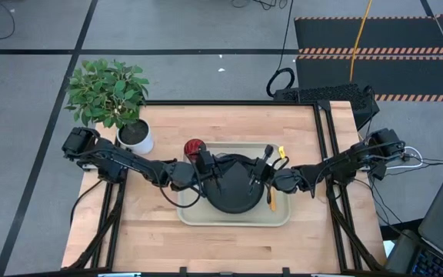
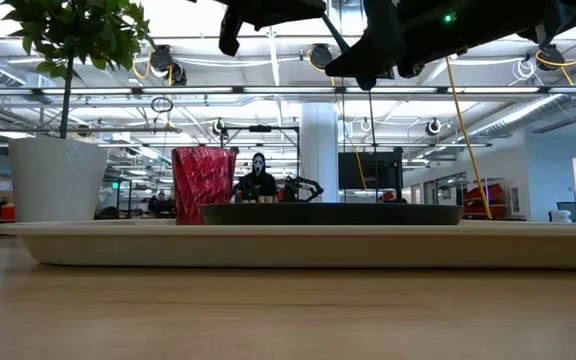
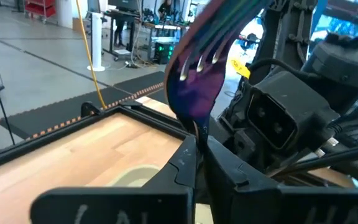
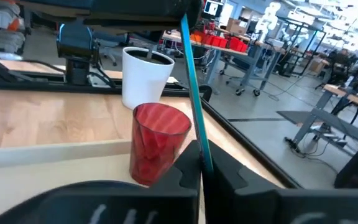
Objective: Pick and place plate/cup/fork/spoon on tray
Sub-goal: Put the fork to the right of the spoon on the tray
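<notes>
The beige tray lies mid-table with the black plate on it. The dark red cup stands upright on the tray's far left part and also shows in the right wrist view. The orange-handled spoon lies on the tray right of the plate. My left gripper and right gripper meet above the plate, both shut on the fork. The left wrist view shows its head and the right wrist view its teal handle. My left gripper pinches the fork between its two fingers at the neck just under the head. The head and tines stick out past the fingertips. The fork is clear of the plate. My right gripper pinches the teal handle between its two fingers. The fingers lie across the handle. The handle runs on from them toward the left gripper, clear of the tray.
A white pot with a green plant stands at the table's far left, beyond the tray. Bare wood lies in front of the tray and to its left and right.
</notes>
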Available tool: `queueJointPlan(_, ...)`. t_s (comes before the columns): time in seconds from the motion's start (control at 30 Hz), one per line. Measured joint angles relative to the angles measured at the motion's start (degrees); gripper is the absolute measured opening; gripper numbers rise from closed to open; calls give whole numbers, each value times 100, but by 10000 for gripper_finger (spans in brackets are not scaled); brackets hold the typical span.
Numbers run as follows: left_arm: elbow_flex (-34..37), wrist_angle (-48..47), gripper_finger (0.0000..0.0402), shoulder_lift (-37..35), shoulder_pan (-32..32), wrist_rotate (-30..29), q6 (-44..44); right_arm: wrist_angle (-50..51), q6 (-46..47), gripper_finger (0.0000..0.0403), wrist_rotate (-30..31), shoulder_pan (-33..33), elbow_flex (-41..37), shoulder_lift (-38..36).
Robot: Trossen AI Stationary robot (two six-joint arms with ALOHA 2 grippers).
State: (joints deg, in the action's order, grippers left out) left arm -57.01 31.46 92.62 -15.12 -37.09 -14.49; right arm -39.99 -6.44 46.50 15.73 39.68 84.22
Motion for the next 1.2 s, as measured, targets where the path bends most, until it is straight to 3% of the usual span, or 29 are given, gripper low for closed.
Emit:
queueJointPlan(0.27,-9,-138,10,-2,-1,11,260,-49,-161,42,16,4,0,-19)
queueJointPlan(0.53,4,-539,2,4,-9,-49,187,-77,274,134,6,28,2,-25)
queueJointPlan(0.73,9,-439,1,1,203,-262,217,-184,25,190,74,84,2,-34)
queueJointPlan(0.97,9,-570,1,0,252,75,-92,-136,-43,197,26,20,9,-32)
queueJointPlan(1.2,9,-481,1,-2,152,85,-126,-1,-50,163,277,-29,9,-32)
